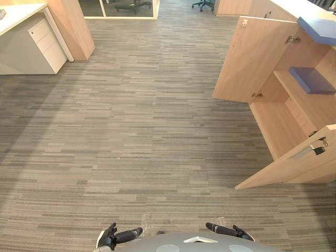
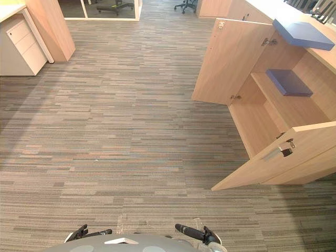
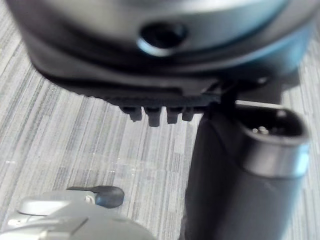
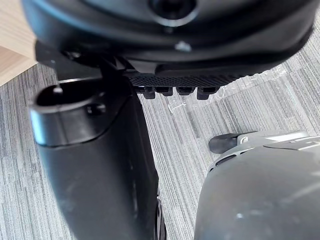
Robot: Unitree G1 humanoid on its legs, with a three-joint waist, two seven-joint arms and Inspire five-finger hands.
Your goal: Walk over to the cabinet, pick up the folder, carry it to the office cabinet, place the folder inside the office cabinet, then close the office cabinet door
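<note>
Blue folder (image 1: 312, 80) lies flat on the inner shelf (image 1: 304, 102) of the open office cabinet (image 1: 278, 123), a second folder (image 1: 319, 29) on top, so left hand (image 1: 111, 237) and right hand (image 1: 236, 231) hang low, fingers loosely straight and empty, likely ahead of closing the near door (image 1: 294, 165).

Grey striped carpet (image 1: 131, 131) covers the whole floor. At the far left stands a pale worktop (image 1: 18, 11) with a white drawer unit (image 1: 47, 44) tucked under it, and just right of that a light wooden panel (image 1: 73, 26). Beyond, at the far edge, a white-framed glass partition (image 1: 121, 17) has a dark office chair (image 1: 131, 6) behind it; a second chair (image 1: 203, 4) sits further right. Near, a strip of clear tape (image 2: 122, 220) lies on the carpet.
</note>
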